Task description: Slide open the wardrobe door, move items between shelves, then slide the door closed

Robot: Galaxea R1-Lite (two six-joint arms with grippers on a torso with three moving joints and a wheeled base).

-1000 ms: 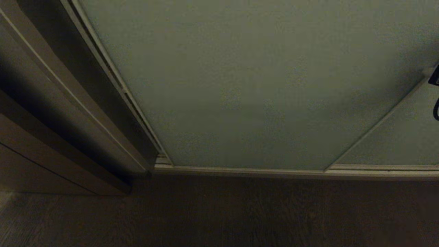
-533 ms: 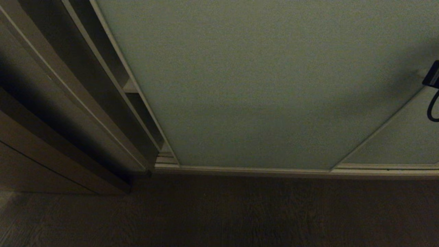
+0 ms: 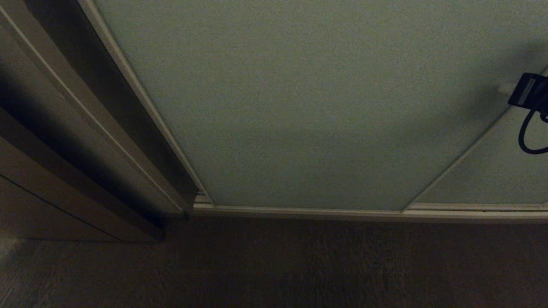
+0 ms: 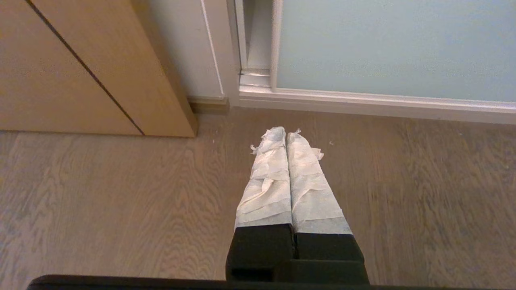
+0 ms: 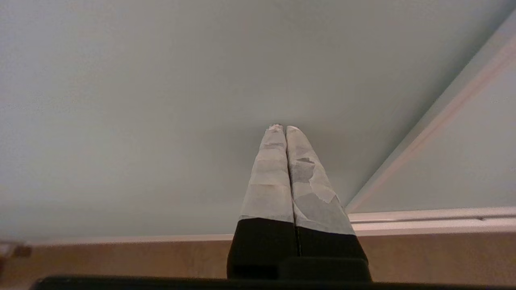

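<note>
Sliding wardrobe door (image 3: 325, 107) — right tool (image 5: 281, 128) closed, empty, tips against its panel — left tool (image 4: 286, 133) closed, low over floor (image 4: 121, 209).

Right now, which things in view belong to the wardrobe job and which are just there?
Job:
- sliding wardrobe door, nearly shut
- right end effector, closed, tips at the door panel

Not in play:
- left end effector, closed, over the floor
- wooden floor
- brown wooden panelling
- second door panel

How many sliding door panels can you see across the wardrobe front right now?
2. The sliding wardrobe door fills most of the head view, its left edge a little short of the frame. A second panel sits behind it at lower right. The shelves and anything further right are hidden.
</note>
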